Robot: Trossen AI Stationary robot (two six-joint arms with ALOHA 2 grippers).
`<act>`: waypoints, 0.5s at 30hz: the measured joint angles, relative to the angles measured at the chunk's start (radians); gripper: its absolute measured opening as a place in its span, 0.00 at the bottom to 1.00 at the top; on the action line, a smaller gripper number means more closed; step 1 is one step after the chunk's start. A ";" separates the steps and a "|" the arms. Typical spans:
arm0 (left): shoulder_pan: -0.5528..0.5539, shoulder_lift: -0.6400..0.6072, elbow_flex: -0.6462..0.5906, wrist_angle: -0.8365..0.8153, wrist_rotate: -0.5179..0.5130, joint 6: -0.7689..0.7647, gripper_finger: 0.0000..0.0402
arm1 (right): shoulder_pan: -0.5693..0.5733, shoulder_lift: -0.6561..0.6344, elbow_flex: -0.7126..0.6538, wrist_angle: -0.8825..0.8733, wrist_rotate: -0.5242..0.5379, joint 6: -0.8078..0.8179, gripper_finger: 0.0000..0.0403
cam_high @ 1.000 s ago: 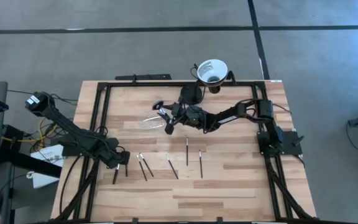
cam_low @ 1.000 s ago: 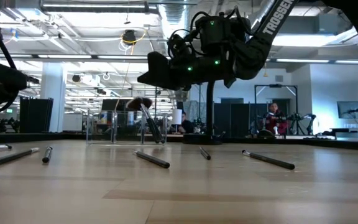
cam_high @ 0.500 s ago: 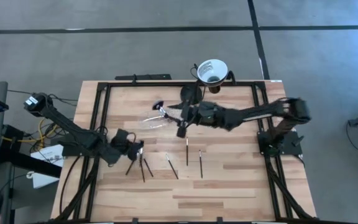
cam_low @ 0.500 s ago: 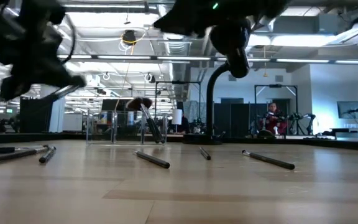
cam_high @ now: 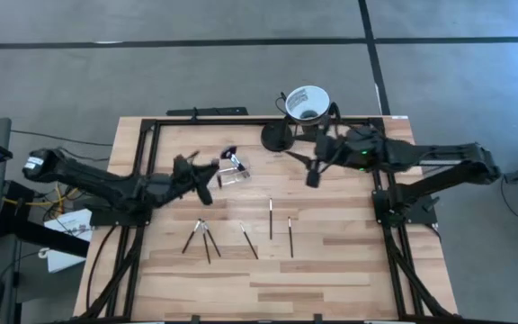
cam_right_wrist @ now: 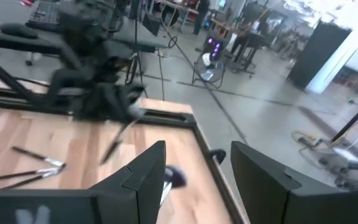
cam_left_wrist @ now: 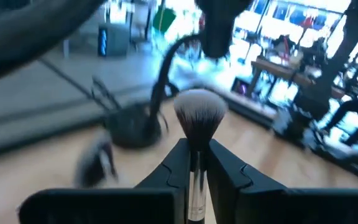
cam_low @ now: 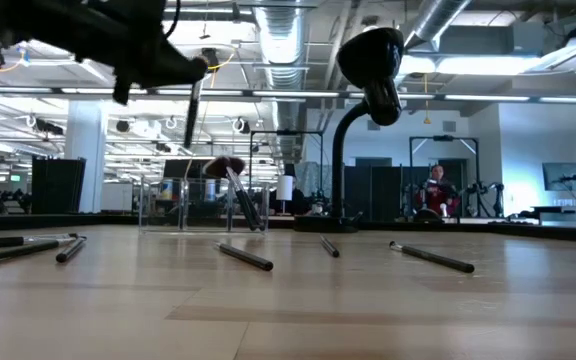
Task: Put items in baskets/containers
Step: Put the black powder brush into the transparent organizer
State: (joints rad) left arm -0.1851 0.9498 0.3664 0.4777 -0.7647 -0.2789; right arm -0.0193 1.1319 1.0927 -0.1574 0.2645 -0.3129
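My left gripper is up over the table's left middle, shut on a makeup brush with a fluffy pale-tipped head. It is just left of the clear holder, which lies on the table with a dark-headed brush in it. Several thin dark brushes lie flat nearer the near edge. My right gripper is open and empty, right of the holder by the far edge; in its own view the fingers stand wide apart. My left gripper pinches the brush by its silver ferrule, just behind the head, between the two fingers. The brush lies along the fingers, and its head sticks out past their free ends. The brush is lifted clear of the table.
A black desk lamp with a white-lined shade stands at the far edge, close to my right gripper. A black frame runs along the table's left, far and right sides. Bare wood lies along the near edge.
My left gripper, low beside the left-hand brushes a second ago, has come up holding one brush and carried it toward the far edge and the clear holder. My right gripper has drawn back from the holder toward the table's right and has risen.
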 joint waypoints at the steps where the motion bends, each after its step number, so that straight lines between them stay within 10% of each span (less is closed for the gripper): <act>1: 0.034 0.005 0.001 0.045 0.025 0.047 0.08 | 0.000 -0.021 0.000 -0.038 -0.001 0.022 0.43; 7: 0.224 0.078 0.002 0.214 0.256 0.149 0.08 | 0.008 -0.090 -0.079 -0.163 -0.046 0.157 0.43; 15: 0.337 0.314 0.002 0.433 0.378 0.167 0.08 | 0.047 -0.052 -0.331 0.091 -0.078 0.264 0.43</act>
State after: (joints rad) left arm 0.1520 1.2639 0.3687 0.9107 -0.3870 -0.1114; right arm 0.0274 1.0797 0.7615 -0.0668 0.1864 -0.0487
